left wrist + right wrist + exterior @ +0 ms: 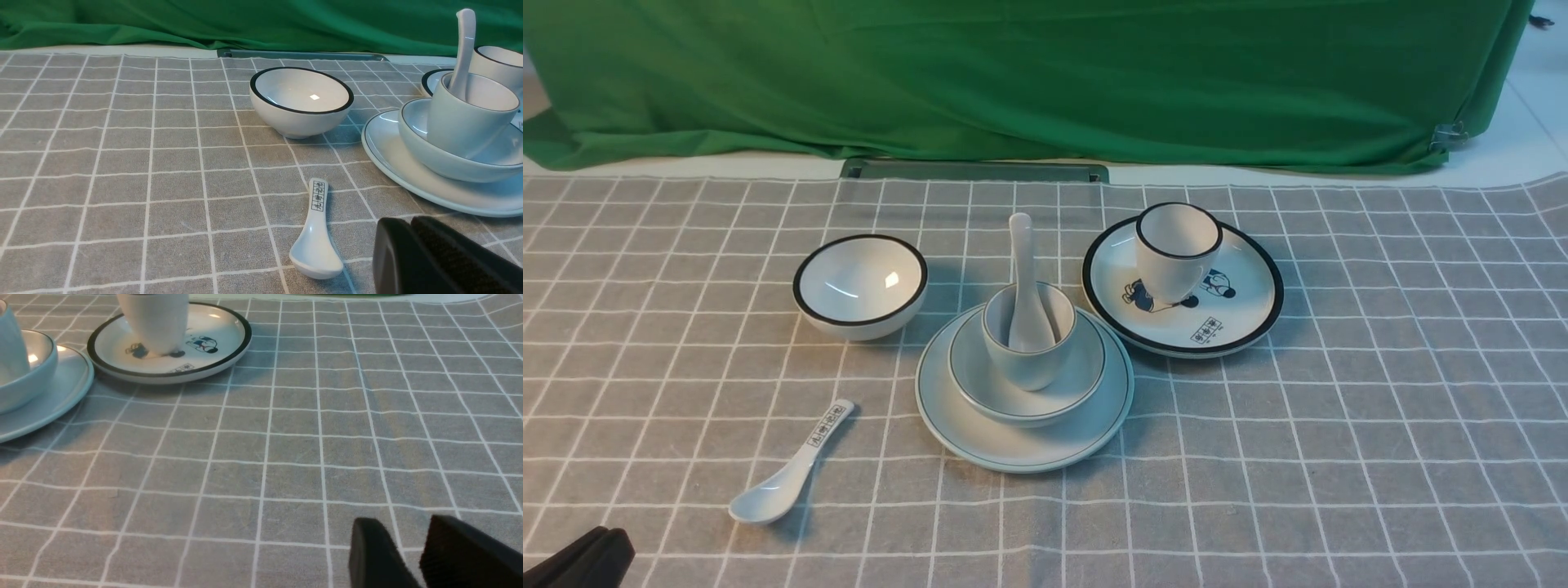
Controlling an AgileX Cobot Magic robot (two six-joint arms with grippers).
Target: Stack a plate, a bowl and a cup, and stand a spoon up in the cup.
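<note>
one spoon (1025,278) stands in the stacked cup (1027,343).

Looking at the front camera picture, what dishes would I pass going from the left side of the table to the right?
Marked spoon → black-rimmed bowl → stack of plate, bowl, cup and spoon → cartoon plate carrying another cup.

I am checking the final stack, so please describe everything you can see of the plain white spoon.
The spoon is all white, glossy, ceramic-looking, with an unmarked handle. It stands almost upright, its scoop down inside the cup and its handle rising above the rim, leaning toward the far side. It touches only the cup; no gripper holds it.
</note>
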